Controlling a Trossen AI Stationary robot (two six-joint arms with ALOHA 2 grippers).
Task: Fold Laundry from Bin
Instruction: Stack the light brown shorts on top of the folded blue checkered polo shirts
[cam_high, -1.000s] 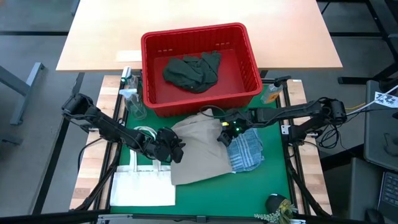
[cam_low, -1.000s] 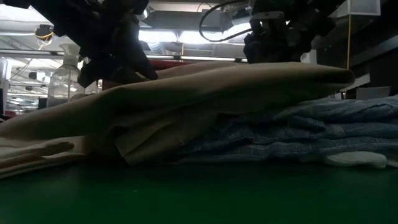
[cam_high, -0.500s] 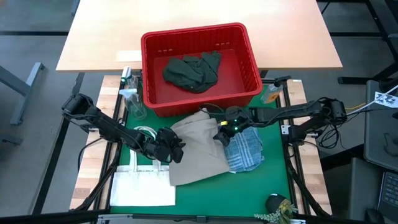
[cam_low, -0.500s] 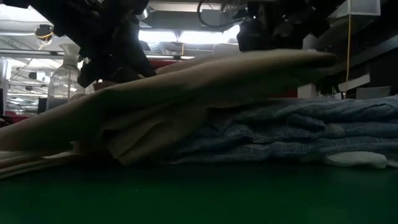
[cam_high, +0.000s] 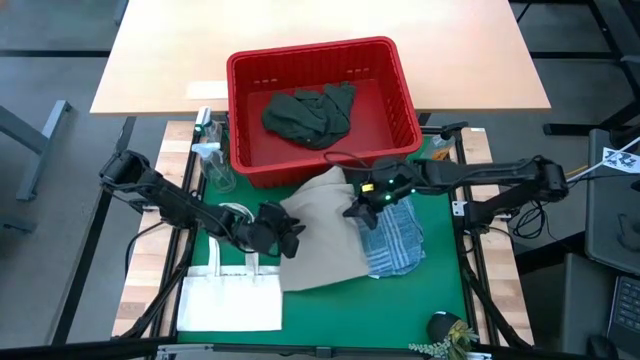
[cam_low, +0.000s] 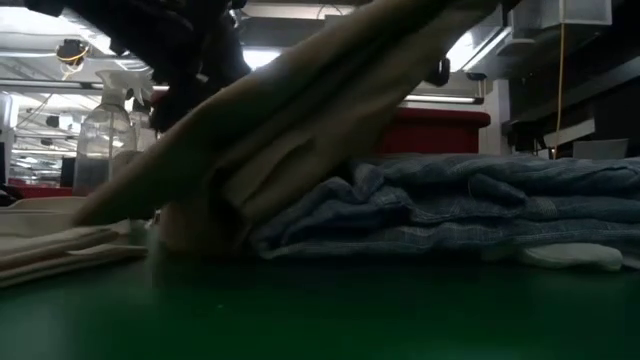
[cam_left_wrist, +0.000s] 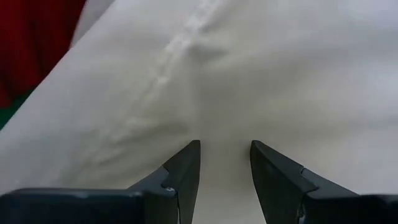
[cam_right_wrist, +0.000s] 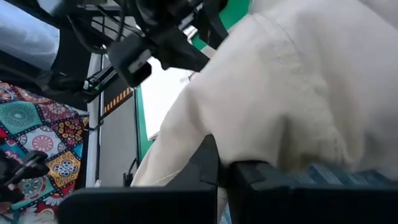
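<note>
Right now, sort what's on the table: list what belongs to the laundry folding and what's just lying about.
Job:
beige garment, gripped and lifted by right pincer
left pincer at its edge
striped blue garment
dark green garment
red bin

Lying about:
white tote bag
spray bottle

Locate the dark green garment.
In the high view, the dark green garment lies bunched inside the red bin, at the table's far side beyond the tan garment.

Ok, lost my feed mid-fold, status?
Right gripper shut on the beige garment, lifting its edge. Left gripper fingers apart at the garment's opposite edge. Beige overlaps the blue striped piece. Dark green garment waits in the bin.
</note>
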